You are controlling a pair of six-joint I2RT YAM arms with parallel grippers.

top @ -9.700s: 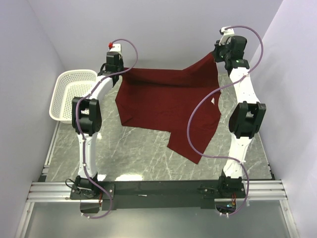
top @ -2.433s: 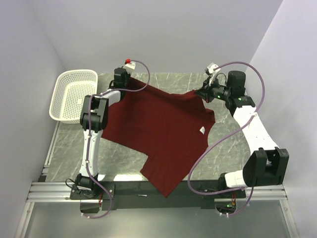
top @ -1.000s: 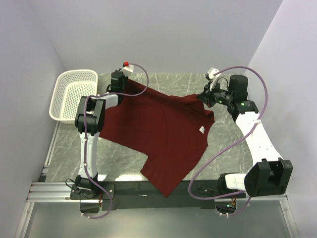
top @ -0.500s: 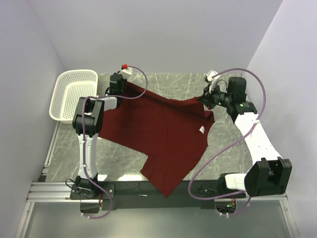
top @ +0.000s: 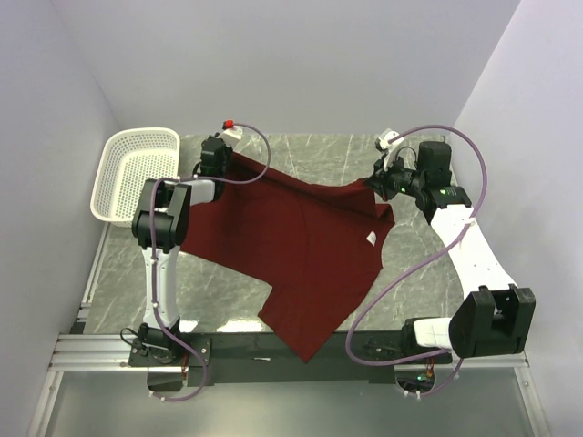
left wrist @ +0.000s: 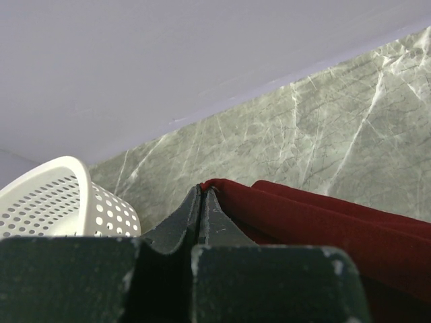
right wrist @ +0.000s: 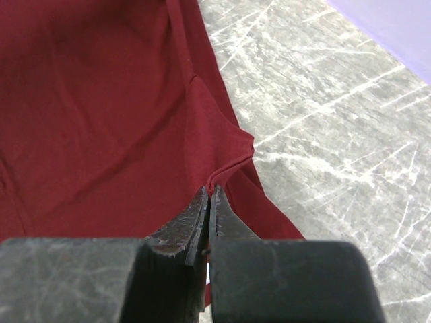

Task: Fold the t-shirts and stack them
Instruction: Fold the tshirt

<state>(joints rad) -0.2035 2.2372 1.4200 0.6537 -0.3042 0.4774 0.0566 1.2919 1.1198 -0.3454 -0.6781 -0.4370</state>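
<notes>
One maroon t-shirt [top: 301,241] lies spread on the marble table, its lower part reaching the table's near edge. My left gripper [top: 221,157] is shut on its far left corner; the left wrist view shows the jaws pinched on a red fold [left wrist: 283,212]. My right gripper [top: 373,182] is shut on the shirt's far right edge; the right wrist view shows the jaws closed on a hem ridge [right wrist: 229,165]. Both pinched corners are lifted slightly off the table, and the cloth between them sags. A small white label [top: 372,238] shows near the right side.
A white perforated basket [top: 135,173] stands at the far left of the table; it also shows in the left wrist view [left wrist: 54,202]. Bare marble [top: 310,155] lies behind the shirt. Purple walls close in on three sides. The black mounting rail [top: 291,344] runs along the near edge.
Both grippers have kept their hold on the shirt and moved down and toward the near edge. The far edge between them sags about as much as one second ago. The shirt's body has shifted toward the near edge.
</notes>
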